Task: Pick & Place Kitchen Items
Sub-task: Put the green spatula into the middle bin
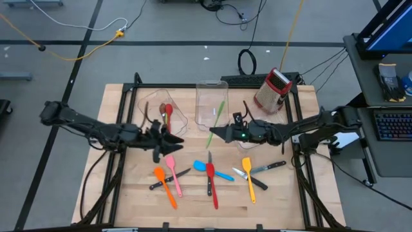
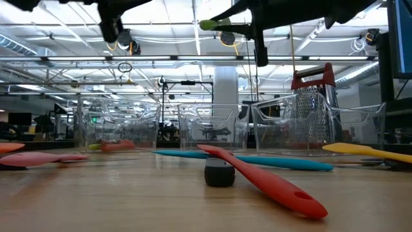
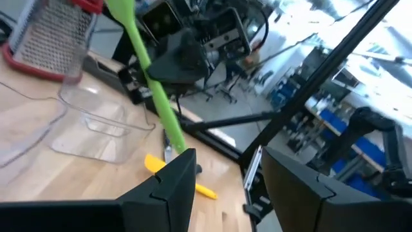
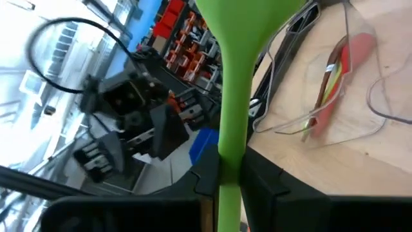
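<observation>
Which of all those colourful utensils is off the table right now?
The green spatula: the right end effector grips its handle in mid-air, while the others lie on the wooden table or in bins.

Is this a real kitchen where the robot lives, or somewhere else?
Probably a robot lab or workshop, not a kitchen. The wooden table sits on a bare grey floor with loose cables, a desk with a keyboard stands beside it, and the low view shows a big hall with ceiling lights.

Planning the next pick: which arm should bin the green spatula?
Left, by a handover. The right hand is shut on the green spatula, beside the middle bin. The left hand is open, empty, over the utensils.
</observation>
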